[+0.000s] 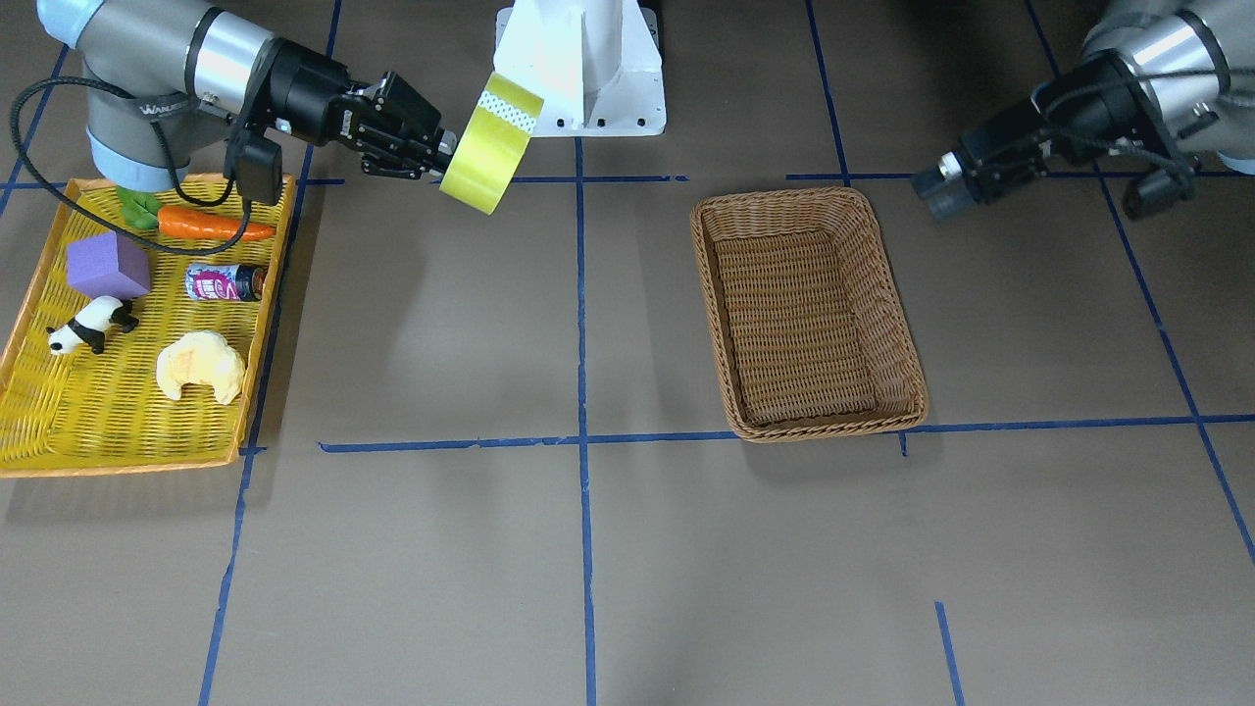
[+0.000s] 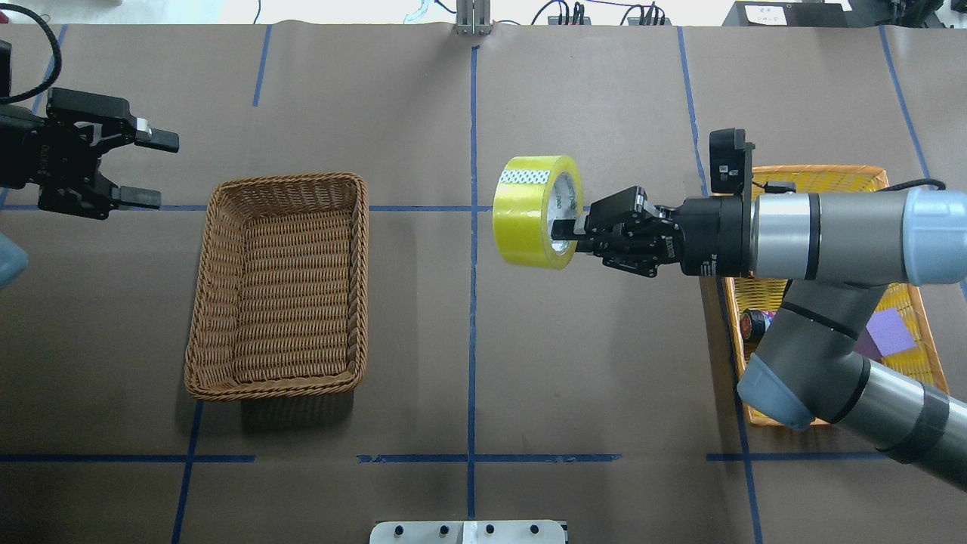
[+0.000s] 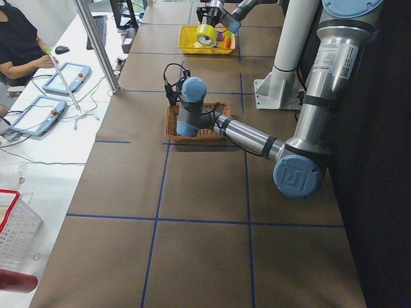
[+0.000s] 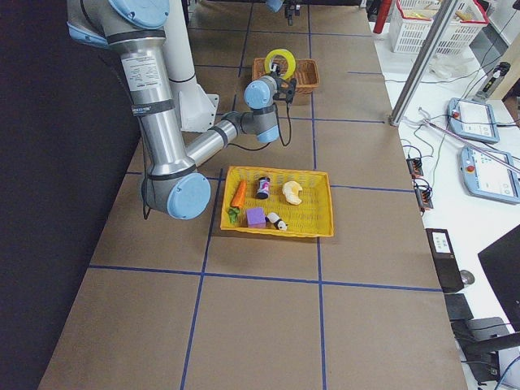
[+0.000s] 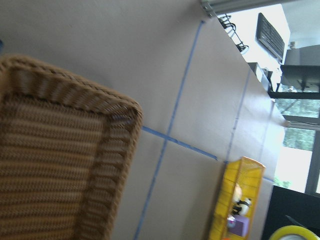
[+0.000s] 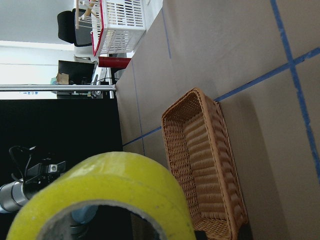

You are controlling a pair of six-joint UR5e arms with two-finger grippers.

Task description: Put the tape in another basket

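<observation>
The yellow-green tape roll [image 2: 538, 211] hangs in the air over the middle of the table, held by my right gripper [image 2: 565, 234], which is shut on its rim with one finger through the core. It also shows in the front view [image 1: 490, 143] and fills the lower left of the right wrist view [image 6: 105, 190]. The brown wicker basket [image 2: 219, 302] sits empty to the left of the tape [image 1: 887, 284]. My left gripper [image 2: 147, 170] is open and empty, beyond the basket's far left corner.
A flat yellow tray [image 1: 29, 431] with an orange rim holds a carrot [image 1: 211, 225], purple block [image 1: 108, 265], small can [image 1: 225, 282], toy panda [image 1: 93, 326] and croissant [image 1: 201, 366]. The white robot base [image 1: 583, 64] stands at the table's edge.
</observation>
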